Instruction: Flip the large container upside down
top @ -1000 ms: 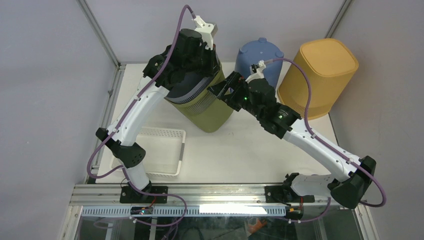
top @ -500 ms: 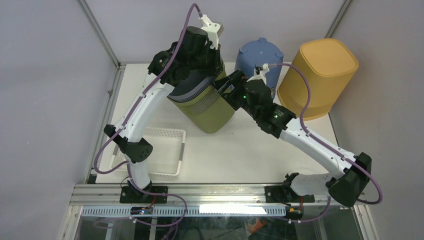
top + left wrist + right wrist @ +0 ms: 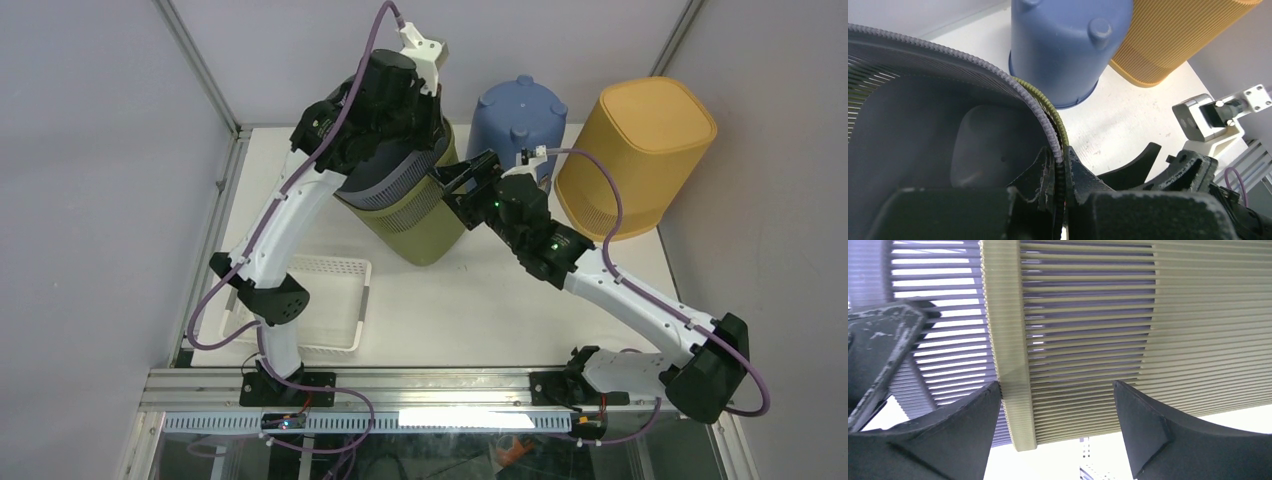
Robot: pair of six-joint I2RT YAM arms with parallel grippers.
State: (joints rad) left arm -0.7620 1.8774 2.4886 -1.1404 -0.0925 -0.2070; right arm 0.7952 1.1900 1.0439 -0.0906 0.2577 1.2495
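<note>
An olive ribbed container (image 3: pixel 420 225) stands tilted on the table with a grey ribbed container (image 3: pixel 388 180) nested inside it. My left gripper (image 3: pixel 437 160) is shut on their right-hand rims; in the left wrist view (image 3: pixel 1060 167) one finger is inside the grey wall (image 3: pixel 923 115) and one outside the olive rim (image 3: pixel 1050 107). My right gripper (image 3: pixel 466 178) is open just right of the olive container. In the right wrist view (image 3: pixel 1055 387) its fingers straddle the olive rim band (image 3: pixel 1008 340), with no contact visible.
A blue container (image 3: pixel 518 115) and a bigger yellow container (image 3: pixel 640 150) stand upside down at the back right. A white slotted basket (image 3: pixel 320 300) lies at the front left. The right arm's fingers (image 3: pixel 1133 167) show close beside my left gripper.
The right gripper has moved only slightly, up against the olive container's rim. The left arm has shifted slightly right, still holding the rims.
</note>
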